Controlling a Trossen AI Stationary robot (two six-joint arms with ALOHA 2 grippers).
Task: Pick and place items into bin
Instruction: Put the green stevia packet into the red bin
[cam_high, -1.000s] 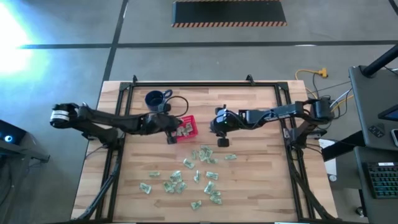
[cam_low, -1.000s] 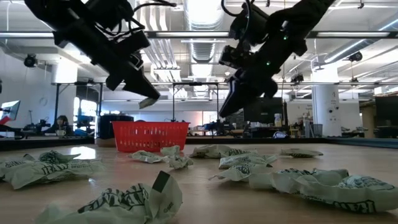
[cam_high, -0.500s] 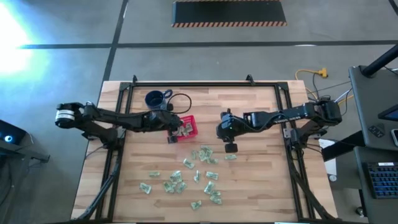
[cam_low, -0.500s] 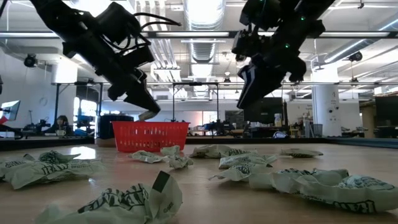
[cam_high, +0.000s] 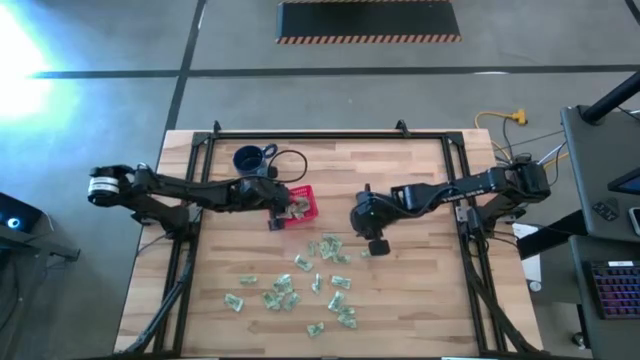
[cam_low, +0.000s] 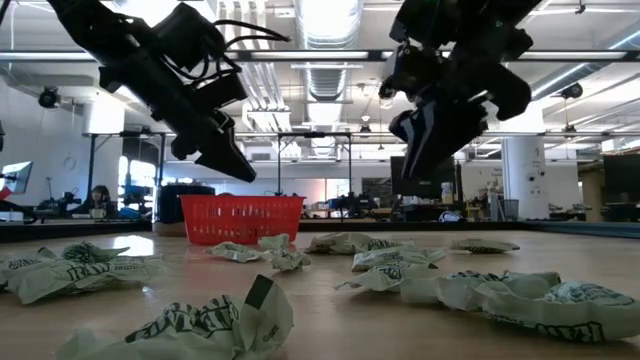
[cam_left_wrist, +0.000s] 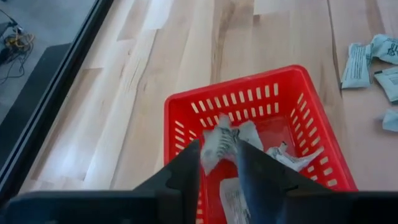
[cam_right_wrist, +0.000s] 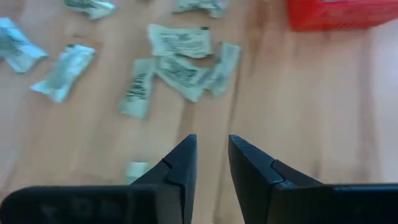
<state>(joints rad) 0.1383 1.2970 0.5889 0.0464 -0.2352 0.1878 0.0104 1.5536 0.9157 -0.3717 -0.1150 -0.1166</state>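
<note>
The left gripper hangs over the red basket, which sits on the tabletop toward the far edge, left of the middle. A crumpled pale wrapped piece has left its fingertips and is down in the basket; the fingers stand a little apart. More pale wrapped pieces lie on the basket's floor. Just beside the basket, nearer the far-left corner, stands a dark blue mug.

The right gripper is held above the tabletop near the middle, to the right of the basket and well apart from it. Its fingers are parted by a narrow gap and carry nothing. Below and ahead of it, in the right wrist view, a small cluster of wrapped pieces lies flat on the wood, with one small piece close to the fingertips.

The remaining items are scattered across the middle of the tabletop and toward its near edge, mostly in loose groups, some touching one another. From the low view, several crinkled pieces lie close to the near edge, with the basket farther back behind them and both arms raised above the surface.
</note>
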